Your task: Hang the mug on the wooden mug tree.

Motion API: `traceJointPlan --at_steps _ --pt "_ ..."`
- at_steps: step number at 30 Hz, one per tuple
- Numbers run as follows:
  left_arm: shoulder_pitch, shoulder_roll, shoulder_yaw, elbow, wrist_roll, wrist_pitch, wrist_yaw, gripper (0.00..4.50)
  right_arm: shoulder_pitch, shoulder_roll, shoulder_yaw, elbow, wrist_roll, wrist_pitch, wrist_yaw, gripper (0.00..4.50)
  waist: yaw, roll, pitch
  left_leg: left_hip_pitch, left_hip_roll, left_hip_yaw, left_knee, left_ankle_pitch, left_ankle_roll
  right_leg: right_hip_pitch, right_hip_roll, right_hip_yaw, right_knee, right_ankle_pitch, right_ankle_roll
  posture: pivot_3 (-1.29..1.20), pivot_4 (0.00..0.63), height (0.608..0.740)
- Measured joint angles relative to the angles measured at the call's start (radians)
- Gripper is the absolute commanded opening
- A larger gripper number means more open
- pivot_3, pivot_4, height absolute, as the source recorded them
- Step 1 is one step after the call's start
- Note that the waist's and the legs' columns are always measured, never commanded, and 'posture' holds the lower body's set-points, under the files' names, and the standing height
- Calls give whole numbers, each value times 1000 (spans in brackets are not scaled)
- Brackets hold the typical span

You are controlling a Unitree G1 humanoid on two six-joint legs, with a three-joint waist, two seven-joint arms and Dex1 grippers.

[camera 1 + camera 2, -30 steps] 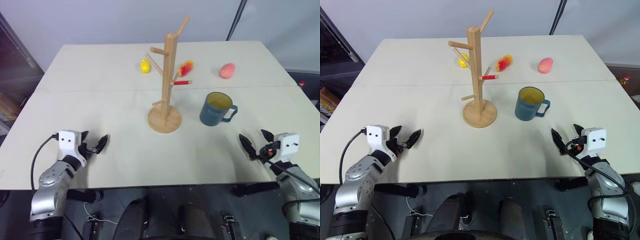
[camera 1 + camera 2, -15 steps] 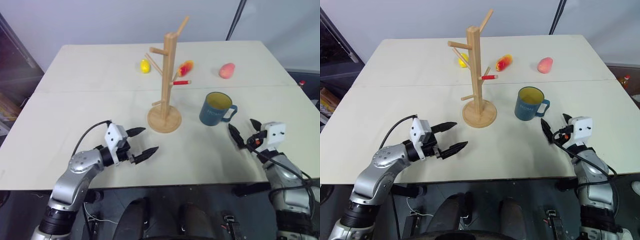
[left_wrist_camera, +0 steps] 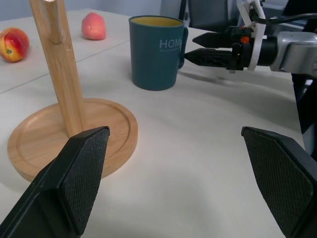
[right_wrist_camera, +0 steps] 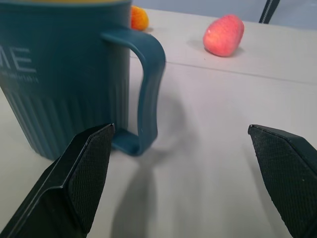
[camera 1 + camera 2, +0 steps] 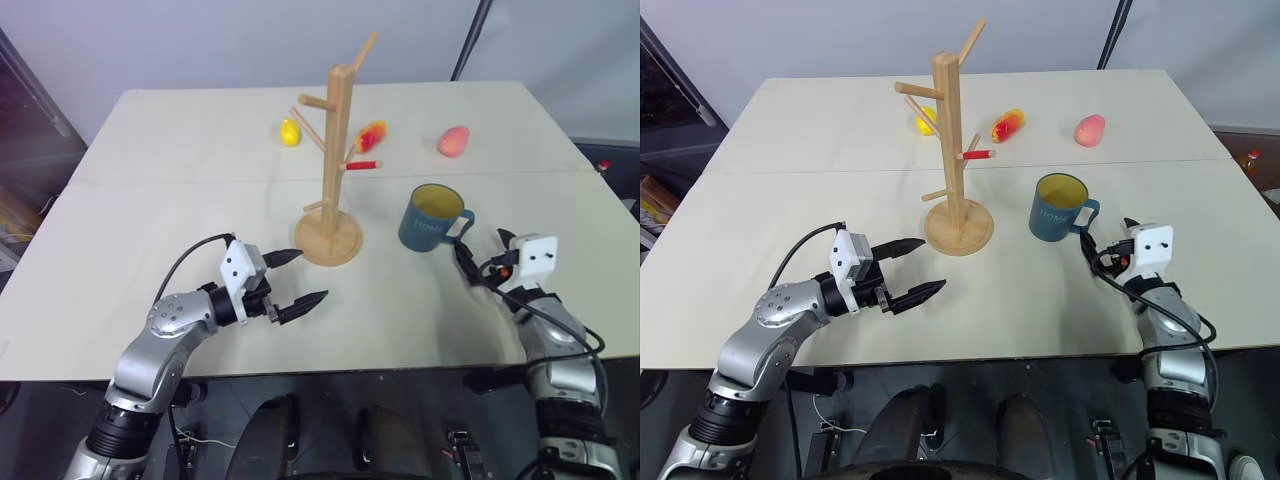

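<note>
The dark teal mug [image 5: 432,218] with a yellow inside stands upright on the table, right of the wooden mug tree [image 5: 340,150], its handle [image 4: 148,84] turned toward my right side. My right gripper [image 5: 483,252] is open and level, just right of the handle and not touching it. My left gripper [image 5: 308,277] is open, hovering near the table in front of the tree's round base [image 3: 69,136] and pointing toward the mug. The left wrist view shows the mug [image 3: 156,52] with the right gripper [image 3: 190,47] to the right of it.
Behind the tree lie a yellow fruit [image 5: 290,132], an orange-red fruit [image 5: 372,135] and a pink fruit [image 5: 454,141]. A red-tipped peg [image 5: 362,164] sticks out of the tree toward the mug. The table's front edge [image 5: 330,365] runs just below both grippers.
My left gripper swung right and up from the table's left front to just before the tree base. My right gripper moved forward and left, closing in on the mug's handle.
</note>
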Motion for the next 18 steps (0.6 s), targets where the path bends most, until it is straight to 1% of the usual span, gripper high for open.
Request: traceJointPlan --at_steps 11,12,13,14,16,17,18 --pt "3 -2 0 -21 -4 0 14 4500 -85 13 17 123 -31 -27 -18 4460 -1 0 0 0 0 0 0 0 0 0 2 0 0 0 0 0 150 740" --pt "3 -2 0 -21 -4 0 14 4500 -89 16 18 133 -33 -29 -18 3937 -1 0 0 0 0 0 0 0 0 0 3 0 0 0 0 0 150 740" --pt "3 -2 0 -21 -4 0 14 4500 -95 20 19 145 -34 -31 -16 3700 -1 0 0 0 0 0 0 0 0 0 3 0 0 0 0 0 150 740" --pt "3 -2 0 -21 -4 0 14 4500 -101 21 22 157 -34 -33 -12 3274 -1 0 0 0 0 0 0 0 0 0 3 0 0 0 0 0 150 740" --pt "3 -2 0 -21 -4 0 14 4500 -111 21 26 170 -33 -38 1 2295 -2 0 0 0 0 0 0 0 0 0 3 0 0 0 0 0 150 740" --pt "2 -2 0 -21 -4 0 14 4500 -114 21 28 173 -31 -41 11 1563 -1 0 0 0 0 0 0 0 0 0 3 0 0 0 0 0 150 740" --pt "2 -2 0 -21 -4 0 14 4500 -115 22 29 174 -28 -42 17 1109 -1 0 0 0 0 0 0 0 0 0 3 0 0 0 0 0 150 740"
